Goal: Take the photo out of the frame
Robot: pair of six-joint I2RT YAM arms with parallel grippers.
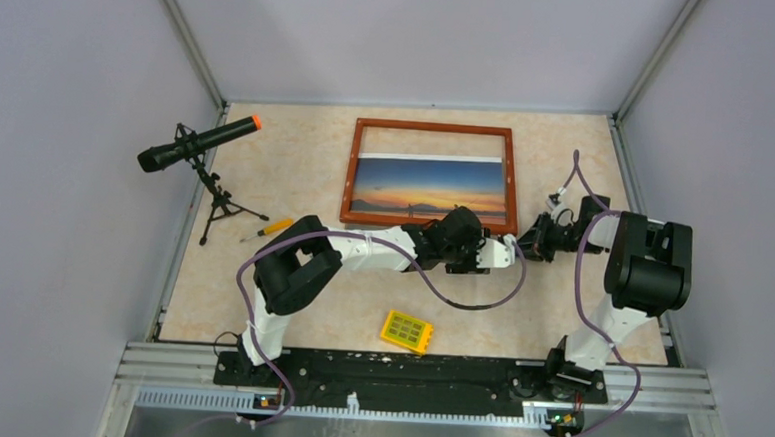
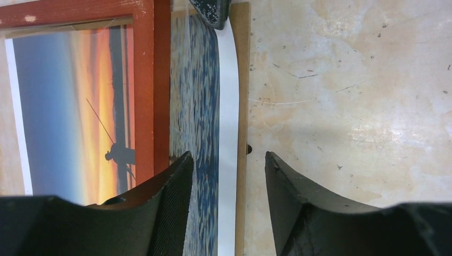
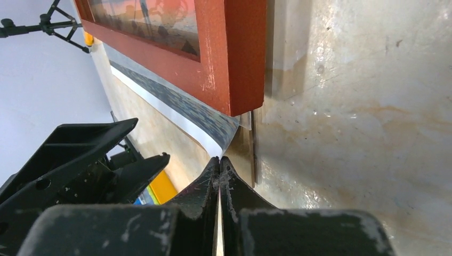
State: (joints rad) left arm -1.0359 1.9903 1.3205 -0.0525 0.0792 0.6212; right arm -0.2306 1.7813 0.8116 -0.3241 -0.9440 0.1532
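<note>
Photo half slid out of the frame, right claw pinching its corner

The frame (image 1: 433,128) lies flat toward 12 o'clock on the bench (image 2: 346,106). The photo (image 1: 430,186) fills only the near part of the frame's opening, and bare bench shows through the far part. The photo's near strip of blue water and white margin pokes out past the 6 o'clock rail, resting on a brown backing board (image 2: 243,80). The right claw (image 3: 220,162) is clamped on the photo's lifted white corner, at the frame's 5 o'clock corner. The left claw (image 2: 228,160) stands open, its fingers straddling the protruding margin and board edge. A yellow block (image 1: 407,332) lies at 6 o'clock and a toy telescope on a tripod stands at 10 o'clock.
</note>
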